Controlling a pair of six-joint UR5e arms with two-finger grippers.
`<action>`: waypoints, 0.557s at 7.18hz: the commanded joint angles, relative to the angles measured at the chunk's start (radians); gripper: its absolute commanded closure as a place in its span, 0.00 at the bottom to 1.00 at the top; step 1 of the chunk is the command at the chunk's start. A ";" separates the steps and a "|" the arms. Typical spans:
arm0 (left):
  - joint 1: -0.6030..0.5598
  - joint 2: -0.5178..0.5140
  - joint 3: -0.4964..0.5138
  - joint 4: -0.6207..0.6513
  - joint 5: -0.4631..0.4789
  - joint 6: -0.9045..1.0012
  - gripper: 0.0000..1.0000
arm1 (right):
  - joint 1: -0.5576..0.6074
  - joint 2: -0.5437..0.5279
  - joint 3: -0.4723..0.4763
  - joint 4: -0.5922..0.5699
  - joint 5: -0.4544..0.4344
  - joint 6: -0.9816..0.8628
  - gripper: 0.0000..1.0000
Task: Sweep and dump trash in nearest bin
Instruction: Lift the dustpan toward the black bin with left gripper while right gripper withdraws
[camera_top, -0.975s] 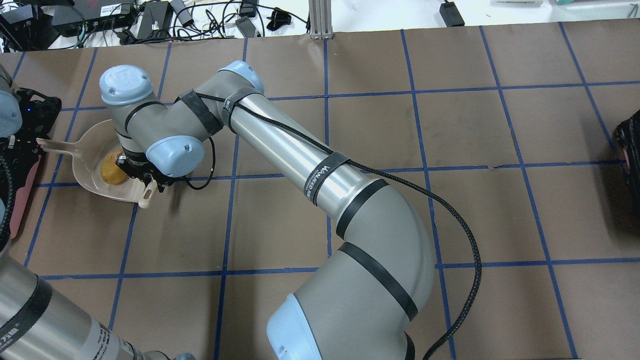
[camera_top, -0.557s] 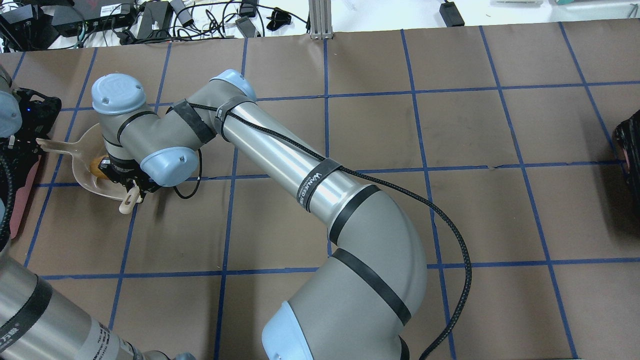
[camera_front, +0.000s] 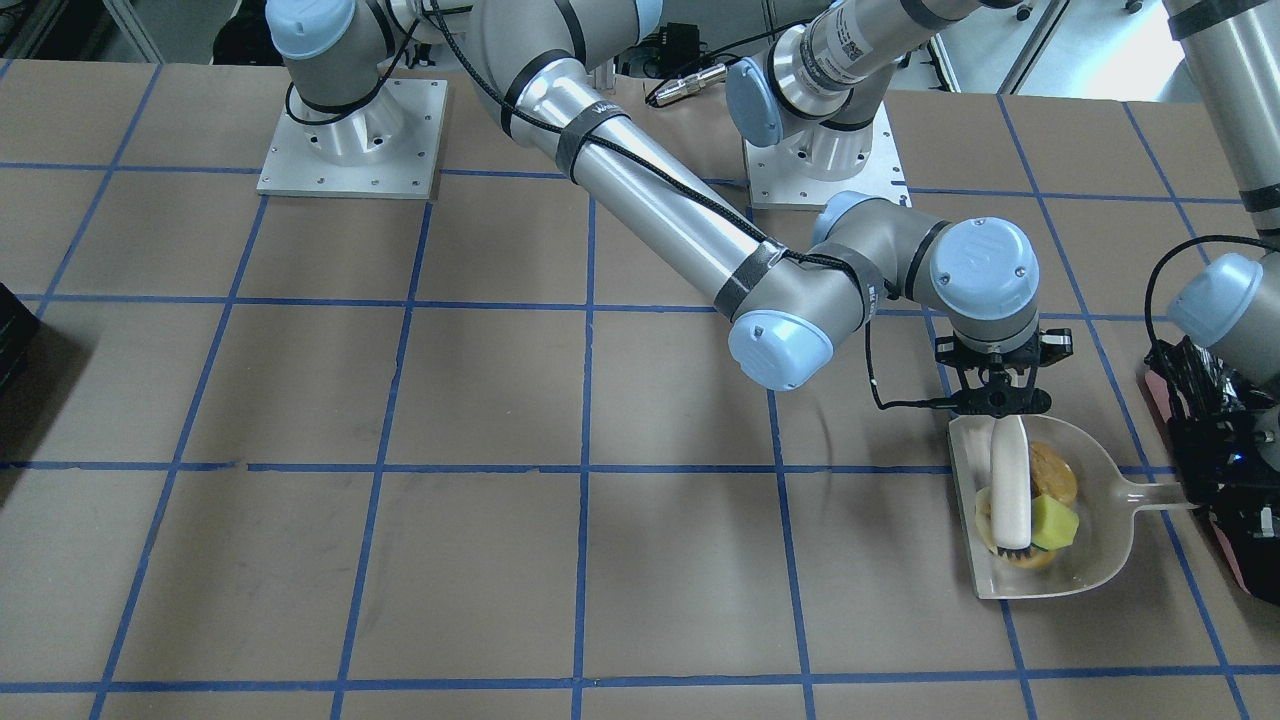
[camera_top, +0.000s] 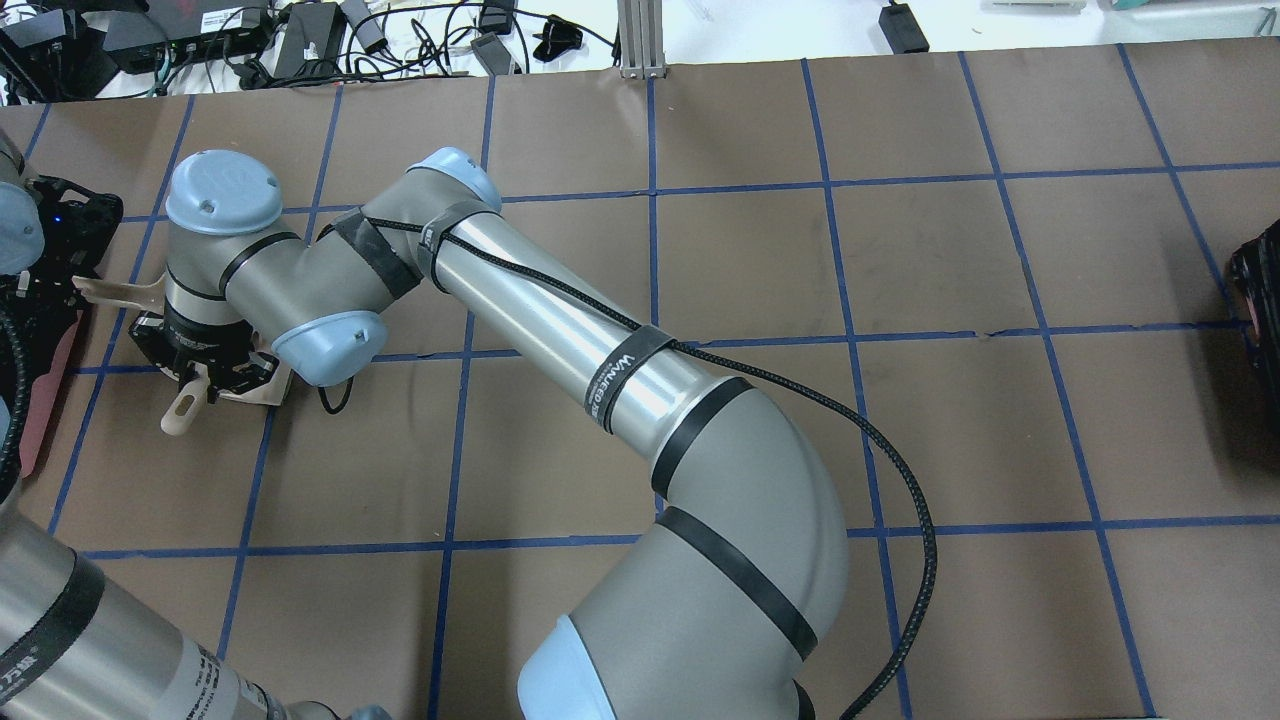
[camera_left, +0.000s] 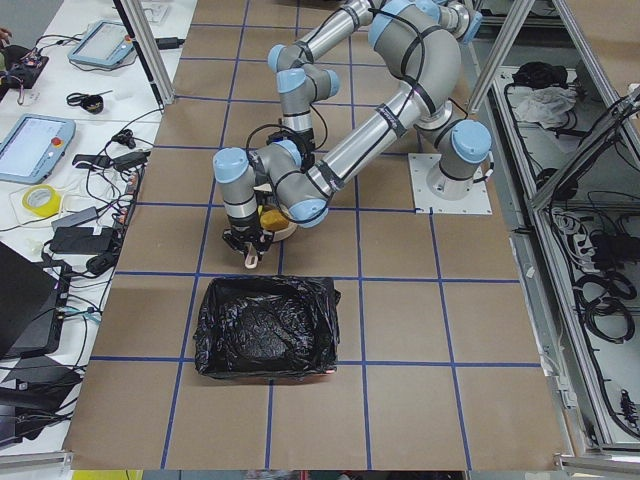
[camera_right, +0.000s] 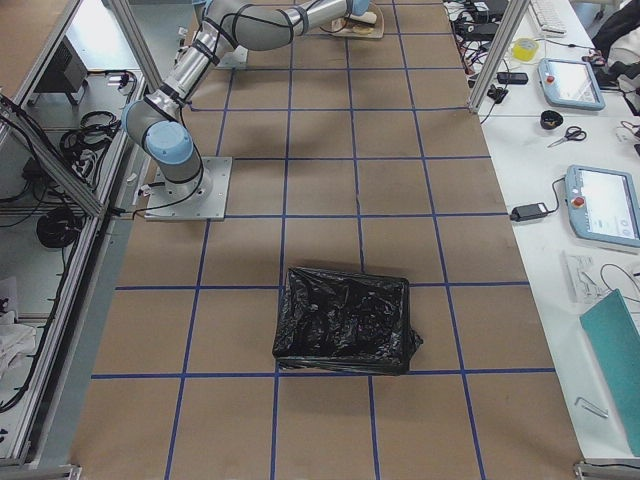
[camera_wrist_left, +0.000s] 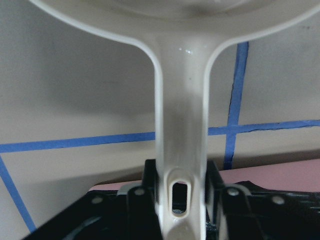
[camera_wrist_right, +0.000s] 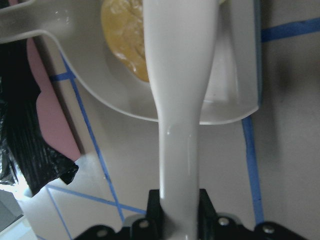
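Observation:
The white dustpan (camera_front: 1100, 540) is held above the table and holds the trash: a tan-orange pastry bit (camera_front: 1058, 468), a yellow-green wedge (camera_front: 1056, 523) and a brown piece (camera_front: 1030, 557) partly under the brush. My right gripper (camera_front: 996, 402) is shut on the white brush (camera_front: 1008, 480), which lies over the pan with its bristles among the trash. The brush handle (camera_wrist_right: 182, 100) fills the right wrist view. My left gripper (camera_wrist_left: 182, 200) is shut on the dustpan handle (camera_wrist_left: 182, 140). The pink-sided bin (camera_front: 1235, 560) with its black bag (camera_left: 265, 325) stands just past the handle.
In the overhead view my right wrist (camera_top: 215, 250) covers the pan; only the pan handle (camera_top: 110, 292) and brush end (camera_top: 183, 412) show. A second black-bagged bin (camera_right: 345, 320) stands at the table's other end. Blue tape lines grid the brown table (camera_top: 900, 400).
My right wrist has moved left over the dustpan, carrying the brush deeper into it. The trash that showed in the overhead view is now hidden under the wrist. The dustpan has stayed put.

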 joint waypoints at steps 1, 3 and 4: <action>0.001 0.000 0.001 0.001 -0.001 0.000 1.00 | 0.016 -0.009 -0.008 -0.055 0.049 0.025 1.00; 0.001 0.000 0.000 0.001 -0.002 0.000 1.00 | 0.014 -0.090 0.030 0.044 0.025 0.030 1.00; -0.001 0.000 0.000 0.002 -0.002 0.002 1.00 | -0.001 -0.159 0.070 0.218 -0.054 -0.090 1.00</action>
